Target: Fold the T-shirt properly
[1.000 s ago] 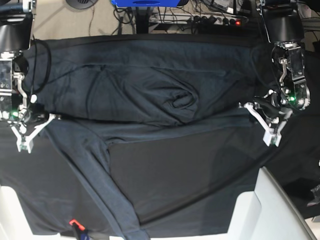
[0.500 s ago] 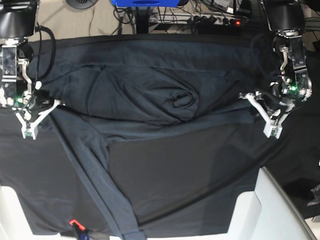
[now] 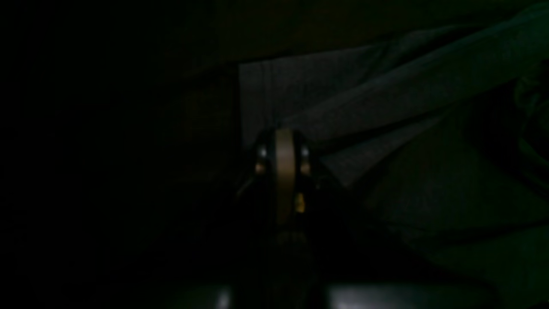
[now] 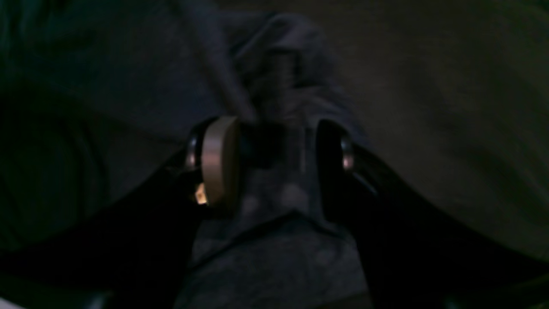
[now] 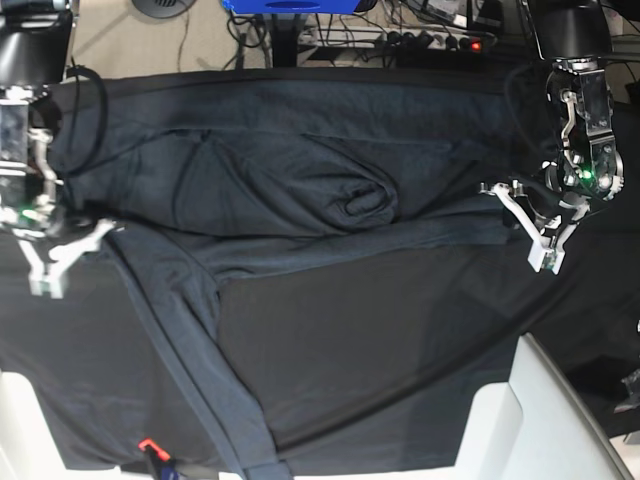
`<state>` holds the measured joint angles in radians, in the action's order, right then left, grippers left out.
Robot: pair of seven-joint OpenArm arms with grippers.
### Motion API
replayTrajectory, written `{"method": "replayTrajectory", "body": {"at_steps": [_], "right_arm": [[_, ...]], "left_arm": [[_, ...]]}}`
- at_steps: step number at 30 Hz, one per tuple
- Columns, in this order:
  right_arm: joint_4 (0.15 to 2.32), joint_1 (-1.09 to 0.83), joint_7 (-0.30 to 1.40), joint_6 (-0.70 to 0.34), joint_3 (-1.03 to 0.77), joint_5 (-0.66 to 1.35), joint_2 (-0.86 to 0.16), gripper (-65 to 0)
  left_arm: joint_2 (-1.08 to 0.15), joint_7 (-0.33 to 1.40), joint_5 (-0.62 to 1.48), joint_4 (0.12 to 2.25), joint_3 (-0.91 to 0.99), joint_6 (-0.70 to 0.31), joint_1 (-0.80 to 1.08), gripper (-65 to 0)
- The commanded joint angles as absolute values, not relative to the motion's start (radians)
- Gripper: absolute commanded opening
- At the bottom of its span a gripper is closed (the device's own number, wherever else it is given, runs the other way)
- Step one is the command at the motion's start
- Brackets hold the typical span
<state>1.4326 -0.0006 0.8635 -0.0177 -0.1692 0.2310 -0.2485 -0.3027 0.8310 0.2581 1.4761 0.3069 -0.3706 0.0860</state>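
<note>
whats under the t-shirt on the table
The T-shirt lies on a black table cloth, which shows bare below the shirt's lower edge and beside the trailing sleeve. Whatever lies beneath the shirt's body is covered.

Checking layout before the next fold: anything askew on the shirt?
Yes. The dark charcoal-grey knit T-shirt is not flat: a rumpled bunch sits mid-body, and one long sleeve trails diagonally across the black table cloth to the near edge.
</note>
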Motion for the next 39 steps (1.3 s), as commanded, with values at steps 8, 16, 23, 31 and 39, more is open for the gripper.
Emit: {"method": "replayTrajectory", "body": {"at_steps": [8, 16, 23, 31, 39], "right_arm": [[1.446, -0.041, 0.803, -0.015, -0.252, 0.228, -0.223, -64.8], [1.371, -0.039, 0.783, -0.024, -0.252, 0.228, -0.171, -65.0], [1.317, -0.007, 0.777, -0.088, -0.252, 0.228, -0.151, -65.0], [1.179, 0.068, 0.725, -0.101, -0.251, 0.223, -0.151, -65.0], [1.104, 0.117, 0.697, -0.102, -0.251, 0.222, -0.203, -65.0]], "left_arm": [[-0.318, 0.817, 0.262, 1.491, 0.312, -0.371, 0.073, -65.0], [-0.318, 0.817, 0.262, 1.489, 0.312, -0.371, 0.073, -65.0], [-0.318, 0.817, 0.260, 1.489, 0.312, -0.371, 0.073, -65.0], [-0.318, 0.817, 0.259, 1.489, 0.312, -0.371, 0.073, -65.0], [-0.318, 0.817, 0.257, 1.489, 0.312, -0.371, 0.073, -65.0]]}}
